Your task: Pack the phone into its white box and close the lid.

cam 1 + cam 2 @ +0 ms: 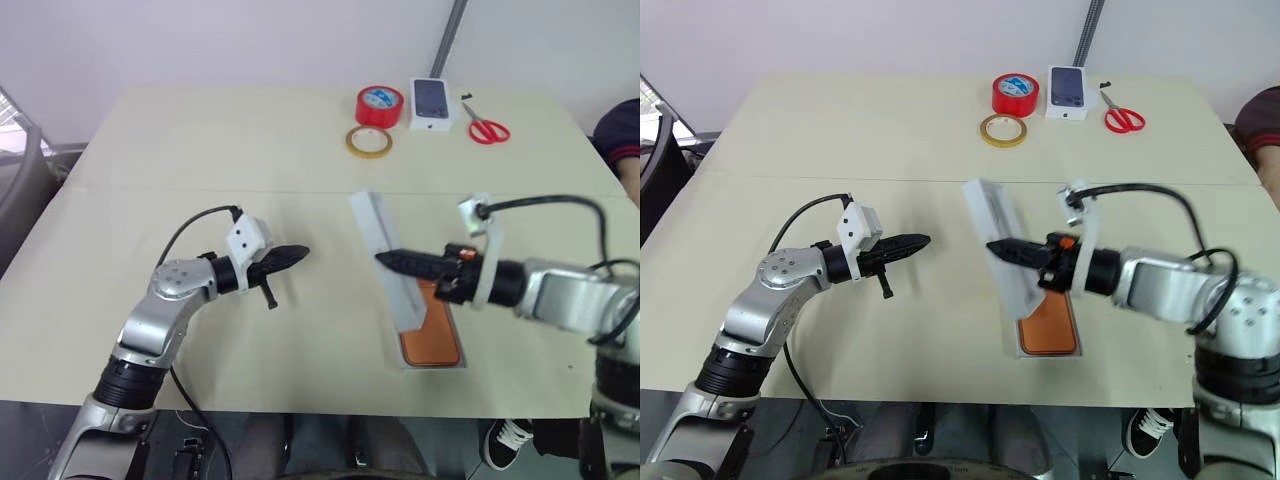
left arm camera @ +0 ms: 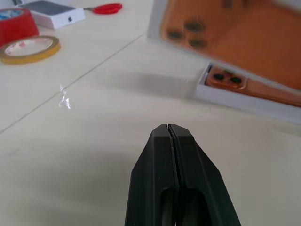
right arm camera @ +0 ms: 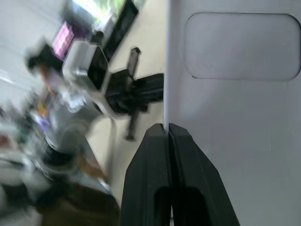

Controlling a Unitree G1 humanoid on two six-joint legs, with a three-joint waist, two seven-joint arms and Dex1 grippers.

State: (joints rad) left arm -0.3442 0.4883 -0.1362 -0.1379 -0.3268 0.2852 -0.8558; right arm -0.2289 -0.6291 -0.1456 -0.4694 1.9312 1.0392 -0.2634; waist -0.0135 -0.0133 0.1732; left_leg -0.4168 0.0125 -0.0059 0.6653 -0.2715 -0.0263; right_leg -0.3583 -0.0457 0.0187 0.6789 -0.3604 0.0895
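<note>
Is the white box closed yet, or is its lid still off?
Not closed: the lid stands tilted, pinched by the right gripper, with the phone showing in the white box.

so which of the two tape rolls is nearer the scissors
The red tape roll. It sits beside the small white phone box, with the red-handled scissors just past that. The yellowish tape roll lies closer to the robot and farther from the scissors.
</note>
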